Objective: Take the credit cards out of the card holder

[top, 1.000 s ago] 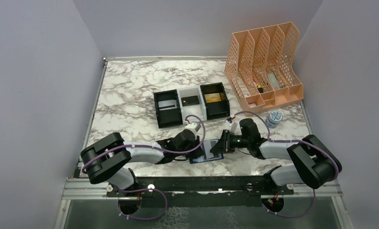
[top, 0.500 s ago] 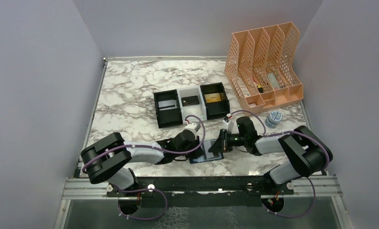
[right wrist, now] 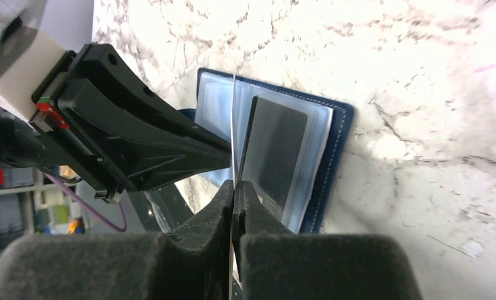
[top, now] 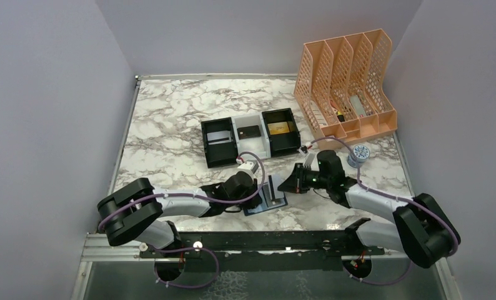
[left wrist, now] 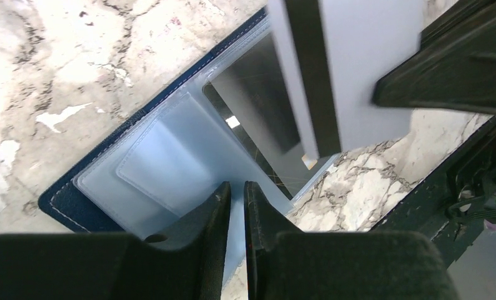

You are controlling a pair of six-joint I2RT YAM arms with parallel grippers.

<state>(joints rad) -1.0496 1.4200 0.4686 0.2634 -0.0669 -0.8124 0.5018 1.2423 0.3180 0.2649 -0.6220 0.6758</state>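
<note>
Right gripper (right wrist: 233, 186) is clamped on the silver-grey card (left wrist: 364, 62), upright, top cut off. Card holder (right wrist: 337, 150) lies open on the marble (right wrist: 420, 75), dark card (right wrist: 273, 150) in its pocket. Left gripper (left wrist: 236, 190) is near-closed on the pale pocket; pinch unclear.

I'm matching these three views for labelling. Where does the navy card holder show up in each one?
Top external: the card holder lies low centre of the picture, open.
Left wrist: the card holder fills centre-left, pale pockets facing up.
Right wrist: the card holder sits centre, navy edge on the right.
Shared landmark: the pale card standing upright over it, pinched by the right gripper; broad face in left wrist, edge-on in right wrist.
</note>
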